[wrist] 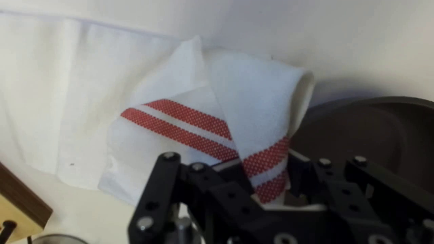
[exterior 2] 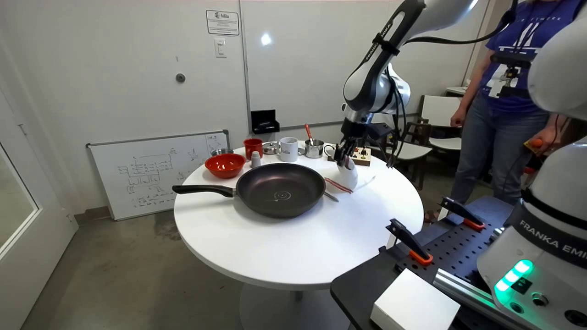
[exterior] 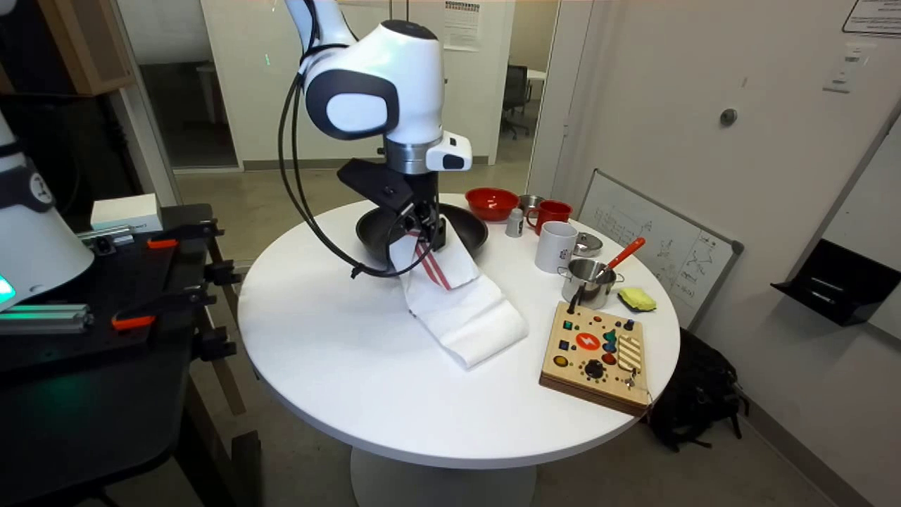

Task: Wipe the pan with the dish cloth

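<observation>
Claw clenches dish cloth; robot base reads "FRANKA EMI", wall sign "Mila".

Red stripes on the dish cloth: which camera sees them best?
The wrist view. There the red stripes on the dish cloth look big and close, and even their dotted pattern shows. Both exterior views show the stripes too, but small, with no dotted pattern you can make out.

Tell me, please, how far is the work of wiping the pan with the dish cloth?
Done, it seems: the tool grips the dish cloth by a red-striped part. In hand: that part is raised beside the pan, much of the cloth lying on the table. Left, probably: the wiping itself; in an exterior view, no cloth lies inside the pan.
</observation>
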